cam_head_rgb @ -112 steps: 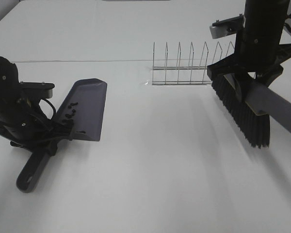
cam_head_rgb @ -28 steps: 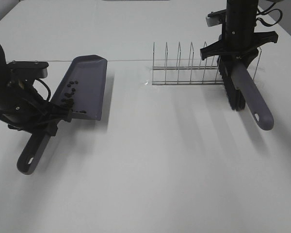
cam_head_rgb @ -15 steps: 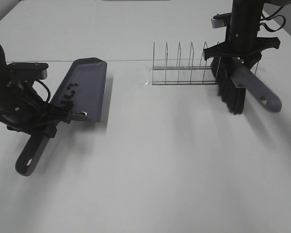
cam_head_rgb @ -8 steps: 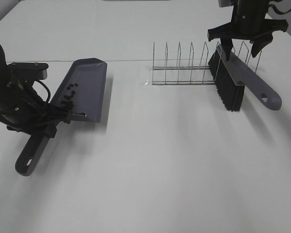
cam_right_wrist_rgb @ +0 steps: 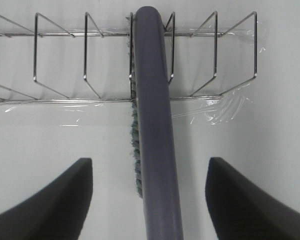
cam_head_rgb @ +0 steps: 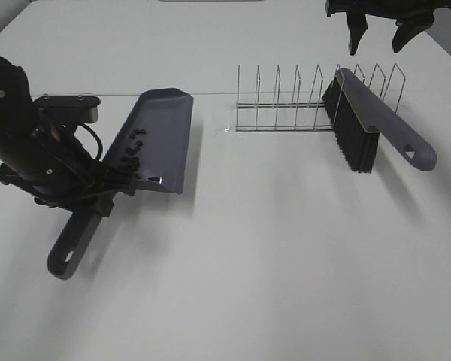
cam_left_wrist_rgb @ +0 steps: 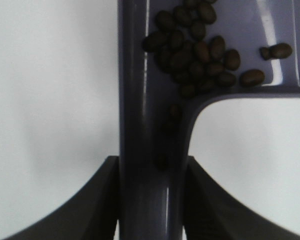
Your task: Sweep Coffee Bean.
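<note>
Beans: we see the beans (cam_left_wrist_rgb: 197, 55) heaped in the dustpan (cam_head_rgb: 161, 135), at 9 o'clock on the worktop (cam_head_rgb: 270, 256).
Left jaws (cam_left_wrist_rgb: 152, 200): pinching the dustpan handle.
Right jaws (cam_head_rgb: 376, 34): spread, empty, above the brush (cam_head_rgb: 361, 128).
Brush: leaning in the rack (cam_head_rgb: 286, 113), at 1 o'clock.
Progress: we judge sweeping done; dustpan not yet set down.

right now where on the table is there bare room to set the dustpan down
Widest bare patch: the near half of the table, in front of the dustpan and brush. A narrower strip lies between the dustpan and the wire rack. It is crowded at the rack, where the brush leans in.
</note>
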Tool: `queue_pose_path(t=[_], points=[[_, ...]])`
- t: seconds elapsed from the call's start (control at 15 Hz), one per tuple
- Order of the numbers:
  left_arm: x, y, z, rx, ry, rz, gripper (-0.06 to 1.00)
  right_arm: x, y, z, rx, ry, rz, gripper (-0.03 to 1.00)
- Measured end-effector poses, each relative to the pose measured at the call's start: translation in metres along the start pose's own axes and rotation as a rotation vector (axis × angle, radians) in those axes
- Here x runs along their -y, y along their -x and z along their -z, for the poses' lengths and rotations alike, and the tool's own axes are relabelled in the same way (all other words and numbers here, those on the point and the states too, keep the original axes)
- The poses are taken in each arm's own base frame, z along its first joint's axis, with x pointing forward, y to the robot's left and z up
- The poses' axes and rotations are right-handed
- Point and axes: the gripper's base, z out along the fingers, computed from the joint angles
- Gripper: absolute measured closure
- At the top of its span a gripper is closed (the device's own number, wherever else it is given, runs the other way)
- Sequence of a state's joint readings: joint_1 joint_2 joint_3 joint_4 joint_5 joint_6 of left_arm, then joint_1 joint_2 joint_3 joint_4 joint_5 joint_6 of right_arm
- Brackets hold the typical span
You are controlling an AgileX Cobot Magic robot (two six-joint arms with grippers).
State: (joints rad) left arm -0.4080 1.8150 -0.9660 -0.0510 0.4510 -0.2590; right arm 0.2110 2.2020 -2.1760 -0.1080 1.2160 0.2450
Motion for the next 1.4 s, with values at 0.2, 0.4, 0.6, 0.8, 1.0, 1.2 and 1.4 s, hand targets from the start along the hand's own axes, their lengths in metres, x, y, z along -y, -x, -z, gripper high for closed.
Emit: queue_pose_path(t=[0.2,0.4,0.6,0.8,1.0,1.2,1.4], points=[[0.004,-0.005,-0.011,-0.038,0.005,0.028,0.59,0.001,-0.004,0.010,-0.002,0.006,-0.001,0.35],[0.002,-0.011,-0.029,-0.089,0.028,0.032,0.59,0.005,-0.016,0.024,-0.023,0.006,0.007,0.35],[0.001,-0.012,-0.033,-0.089,0.028,0.034,0.59,0.012,-0.040,0.042,-0.065,-0.003,0.015,0.35],[0.002,-0.012,-0.033,-0.090,0.025,0.041,0.40,0.018,-0.064,0.061,-0.091,0.000,0.015,0.35],[0.002,-0.013,-0.033,-0.104,0.029,0.040,0.31,0.023,-0.092,0.081,-0.121,0.030,0.022,0.35],[0.001,-0.014,-0.014,-0.130,0.044,0.018,0.30,0.031,-0.138,0.108,-0.149,0.073,0.028,0.35],[0.003,-0.010,0.048,-0.057,0.026,0.001,0.30,0.044,-0.189,0.132,-0.151,0.073,0.029,0.35]])
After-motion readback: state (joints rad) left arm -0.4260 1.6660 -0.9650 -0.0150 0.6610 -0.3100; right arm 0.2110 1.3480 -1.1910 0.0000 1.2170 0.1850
